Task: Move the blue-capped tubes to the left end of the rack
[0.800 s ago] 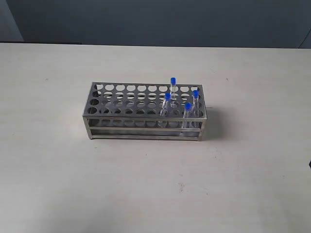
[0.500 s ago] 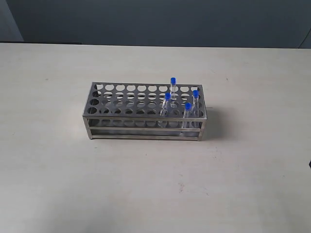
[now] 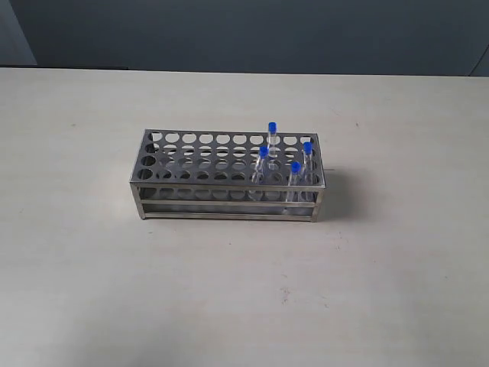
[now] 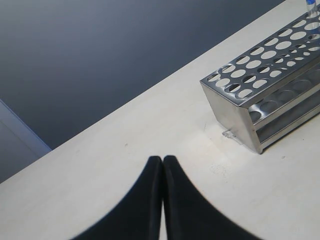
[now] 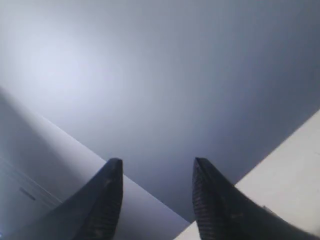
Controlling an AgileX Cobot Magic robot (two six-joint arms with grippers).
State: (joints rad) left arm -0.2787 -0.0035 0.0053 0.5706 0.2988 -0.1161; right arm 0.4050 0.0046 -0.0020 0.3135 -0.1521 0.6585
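Standing on table (image 3: 229, 306): rack (image 3: 229, 174), centre of exterior view, four blue-capped tubes (image 3: 295, 167) clustered at its right end. Wrist views alone show left tool (image 4: 163, 159), tips pressed together, empty, over table near rack's left end, one blue cap at frame edge; right tool (image 5: 157, 161), jaws apart, empty, facing dark backdrop.
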